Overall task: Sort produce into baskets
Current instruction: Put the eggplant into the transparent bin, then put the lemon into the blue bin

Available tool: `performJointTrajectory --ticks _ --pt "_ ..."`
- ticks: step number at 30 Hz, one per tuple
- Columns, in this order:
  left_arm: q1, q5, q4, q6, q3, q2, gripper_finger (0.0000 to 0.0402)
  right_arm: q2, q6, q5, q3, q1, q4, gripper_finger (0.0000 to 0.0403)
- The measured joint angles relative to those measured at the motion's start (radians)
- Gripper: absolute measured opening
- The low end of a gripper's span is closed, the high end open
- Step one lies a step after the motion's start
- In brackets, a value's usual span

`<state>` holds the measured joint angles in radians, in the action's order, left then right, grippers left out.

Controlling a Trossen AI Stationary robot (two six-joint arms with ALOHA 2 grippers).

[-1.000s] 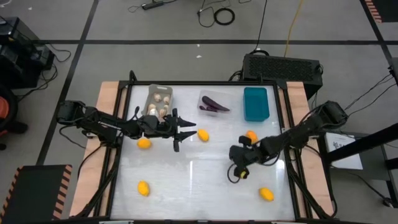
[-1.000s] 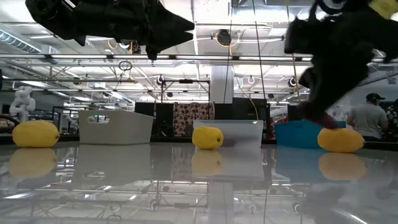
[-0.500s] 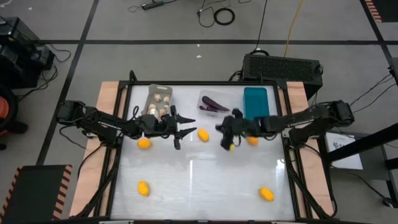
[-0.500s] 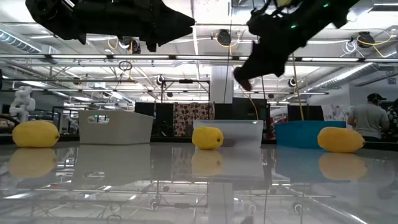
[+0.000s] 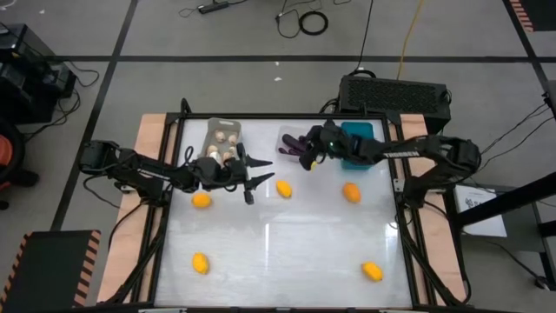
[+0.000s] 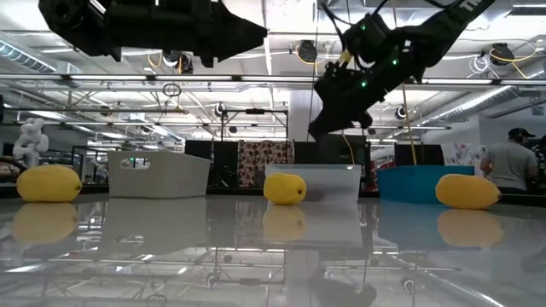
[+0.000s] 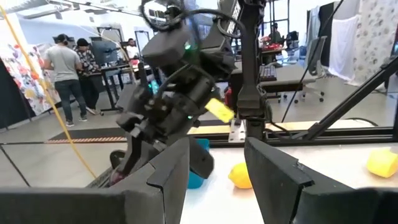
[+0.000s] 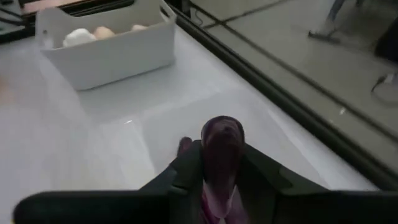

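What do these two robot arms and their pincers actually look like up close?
Both arms are dark, nearly black, built from slim jointed segments with thin black cables along them. The left pincer ends in two pointed, flat dark fingers with angular edges. The right pincer has a bulkier black wrist block with small green lights glowing on it and a yellow tag at its side.

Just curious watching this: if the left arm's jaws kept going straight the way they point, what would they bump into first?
Probably the right arm ahead of the left gripper, as the gripper hangs above the table and would pass over the yellow fruit.
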<state>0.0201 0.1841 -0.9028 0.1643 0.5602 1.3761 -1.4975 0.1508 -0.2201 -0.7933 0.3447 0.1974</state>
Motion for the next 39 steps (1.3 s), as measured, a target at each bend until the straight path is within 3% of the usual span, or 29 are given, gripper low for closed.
performJointTrajectory --ticks 4,8,13,16,20,23,26,31,39 --pt "0.000 0.000 0.003 0.000 0.000 0.000 0.0164 -0.004 0.072 0.084 0.000 0.049 -0.013 0.0116" --pt "0.000 0.000 0.004 -0.001 0.000 0.000 0.0164 0.005 0.088 0.093 0.000 0.067 -0.025 0.0154" --pt "0.016 -0.002 -0.019 -0.001 0.000 0.000 0.0164 0.036 0.099 0.096 -0.040 0.060 -0.200 0.0186" --pt "0.016 -0.006 -0.026 -0.001 0.000 0.000 0.0164 0.063 0.110 0.102 -0.090 0.046 -0.369 0.0194" --pt "0.020 -0.031 -0.025 -0.032 0.000 0.000 0.0164 0.105 0.153 0.188 -0.193 0.007 -0.712 0.0196" --pt "0.020 -0.055 -0.025 -0.052 0.000 0.000 0.0164 0.131 0.323 0.205 -0.243 -0.052 -0.984 0.0196" --pt "0.019 -0.055 -0.025 -0.052 0.000 0.000 0.0164 0.150 0.483 0.191 -0.242 -0.123 -1.142 0.0196" --pt "0.021 -0.056 -0.024 -0.054 0.000 0.000 0.0164 0.147 0.584 0.146 -0.211 -0.196 -1.279 0.0196" --pt "0.031 -0.057 -0.024 -0.054 0.000 0.000 0.0164 0.141 0.615 0.148 -0.122 -0.212 -1.284 0.0225"
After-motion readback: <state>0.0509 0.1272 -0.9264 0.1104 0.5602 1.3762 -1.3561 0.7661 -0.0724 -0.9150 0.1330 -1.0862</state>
